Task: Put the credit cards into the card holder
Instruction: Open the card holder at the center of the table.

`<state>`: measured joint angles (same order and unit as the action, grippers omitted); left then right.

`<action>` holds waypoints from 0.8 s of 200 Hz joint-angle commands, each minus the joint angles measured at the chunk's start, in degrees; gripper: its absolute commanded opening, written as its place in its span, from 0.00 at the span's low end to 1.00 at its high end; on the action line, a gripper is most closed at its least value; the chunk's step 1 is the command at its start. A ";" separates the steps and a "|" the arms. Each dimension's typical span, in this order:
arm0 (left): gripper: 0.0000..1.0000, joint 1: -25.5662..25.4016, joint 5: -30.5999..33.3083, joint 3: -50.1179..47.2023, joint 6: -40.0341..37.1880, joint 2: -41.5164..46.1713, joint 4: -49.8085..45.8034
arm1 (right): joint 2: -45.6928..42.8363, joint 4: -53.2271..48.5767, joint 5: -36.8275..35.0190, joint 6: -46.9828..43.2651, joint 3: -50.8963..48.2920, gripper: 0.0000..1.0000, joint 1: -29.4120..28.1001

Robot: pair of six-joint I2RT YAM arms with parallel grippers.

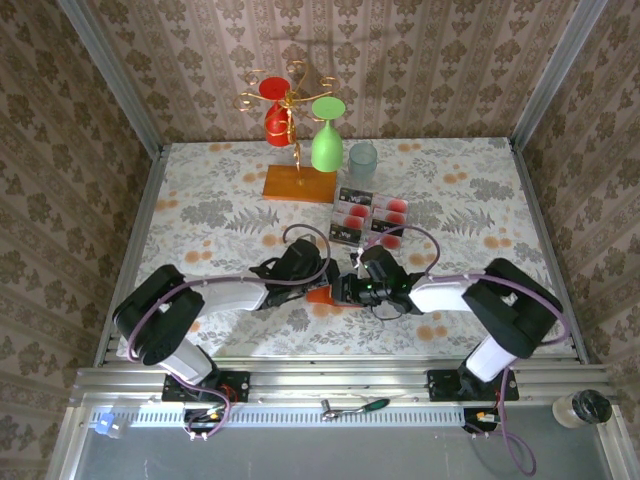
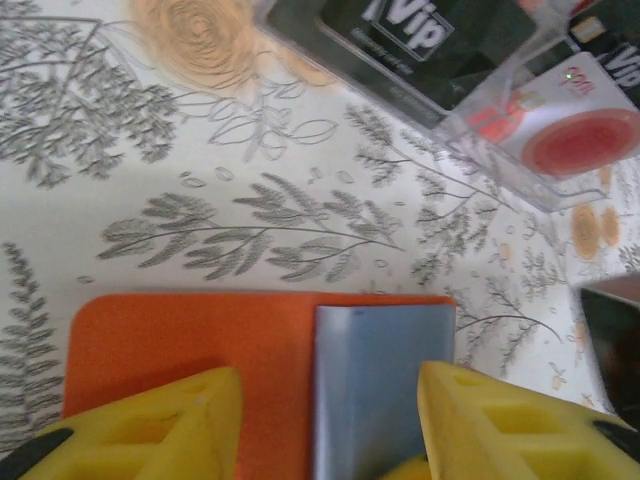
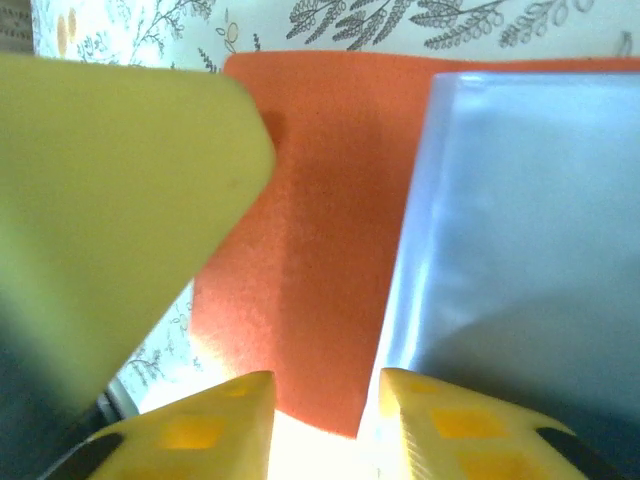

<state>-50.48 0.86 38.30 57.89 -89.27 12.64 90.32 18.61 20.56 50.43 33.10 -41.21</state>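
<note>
The card holder [image 1: 322, 296] is an orange-red flat wallet lying on the flowered table between both arms. In the left wrist view the card holder [image 2: 200, 340] shows a grey-blue clear pocket [image 2: 385, 380] on its right half. My left gripper [image 2: 330, 420] stands open over it, one yellow finger on each side of the pocket's left edge. My right gripper [image 3: 325, 420] is open too, with the near corner of the card holder [image 3: 320, 200] in the gap between its fingers. The credit cards [image 1: 372, 215] lie in a clear tray behind the grippers; several red-blob cards show there.
A gold glass rack on an orange wooden base [image 1: 298, 184] carries a red and a green glass [image 1: 326, 145] at the back. A clear tumbler [image 1: 362, 160] stands beside it. The left gripper's finger [image 3: 110, 200] looms close to the right wrist camera.
</note>
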 commanded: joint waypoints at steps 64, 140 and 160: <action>0.51 -0.79 1.60 -1.39 0.43 0.33 2.83 | -20.84 -31.27 -16.99 -13.50 7.05 1.00 2.58; 0.50 -2.09 3.38 1.23 -2.99 1.53 -2.20 | -16.85 -22.53 5.90 -11.83 6.67 0.41 12.82; 0.50 -2.74 4.36 2.64 -4.66 1.82 -4.65 | -12.12 -20.49 9.41 -10.70 7.50 0.20 12.46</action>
<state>-52.31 3.03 38.11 56.66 -89.12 12.08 73.56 -4.38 22.48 39.40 39.00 -28.34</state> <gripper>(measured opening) 0.503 0.278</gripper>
